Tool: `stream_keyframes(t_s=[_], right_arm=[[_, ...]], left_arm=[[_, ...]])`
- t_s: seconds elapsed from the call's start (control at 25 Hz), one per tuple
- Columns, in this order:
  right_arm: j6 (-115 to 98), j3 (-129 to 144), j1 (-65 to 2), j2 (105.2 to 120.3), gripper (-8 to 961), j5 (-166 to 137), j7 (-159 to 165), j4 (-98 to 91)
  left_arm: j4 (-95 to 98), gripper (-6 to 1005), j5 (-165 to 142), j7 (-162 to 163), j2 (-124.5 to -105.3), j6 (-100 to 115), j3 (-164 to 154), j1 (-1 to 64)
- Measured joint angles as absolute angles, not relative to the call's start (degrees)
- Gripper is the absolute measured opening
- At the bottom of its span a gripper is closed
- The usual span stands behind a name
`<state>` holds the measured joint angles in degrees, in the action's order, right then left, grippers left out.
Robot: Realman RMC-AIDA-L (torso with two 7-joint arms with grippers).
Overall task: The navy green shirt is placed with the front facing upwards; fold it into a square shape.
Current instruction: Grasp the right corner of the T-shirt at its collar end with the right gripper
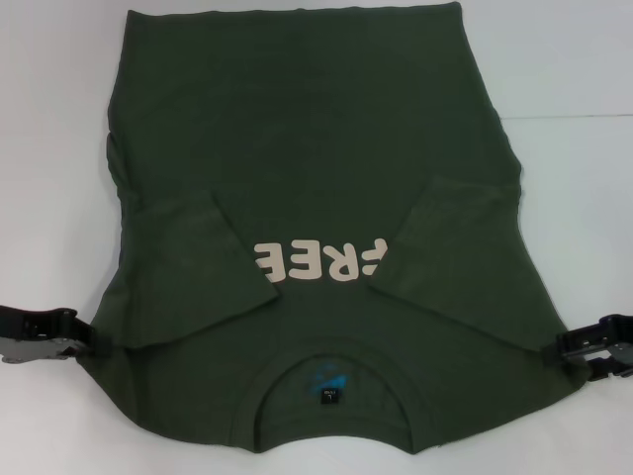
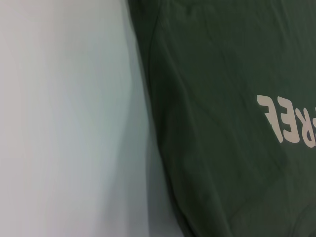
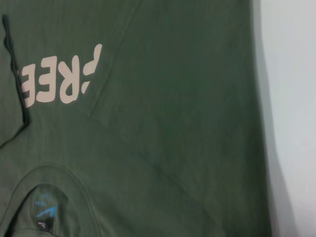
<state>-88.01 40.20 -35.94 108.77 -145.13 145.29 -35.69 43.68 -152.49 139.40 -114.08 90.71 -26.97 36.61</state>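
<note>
We find the white table (image 1: 574, 59) as the largest surface, and nearly all of its middle is taken up by the navy green shirt (image 1: 307, 148), a dark olive short-sleeved garment lying front up with its collar toward six o'clock in the head view and its hem toward twelve. Both side panels with their sleeves are turned inward over the chest: the flap on the robot's left (image 1: 183, 267) lies at about eight o'clock from the shirt's centre, the flap on the robot's right (image 1: 465, 247) at about four o'clock. Between them we read the cream lettering (image 1: 321, 262), upside down from the head, its last part covered by the left-hand flap, so that only "FREE" shows. The cloth lies mostly flat, with soft creases along the left edge. The ribbed round collar (image 1: 336, 351) sits at six o'clock, and inside it a small dark neck label (image 1: 330, 395) beside a blue mark. The left gripper (image 1: 84, 339) rests at the shirt's edge at eight o'clock, low by the shoulder; the right gripper (image 1: 556, 346) rests at the opposite edge at four o'clock. We cannot tell whether either gripper is released or clenched, nor whether either has hold of the cloth.
</note>
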Motion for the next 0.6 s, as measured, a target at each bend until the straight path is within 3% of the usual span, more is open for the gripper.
stream_keyframes(t_s=[0.6], right_arm=[[-87.7,40.4,-36.1,109.07,874,-144.9,145.1,-35.7]], left_arm=[[43.7,54,-152.5,139.5,-114.08,90.9,-26.8,36.8]])
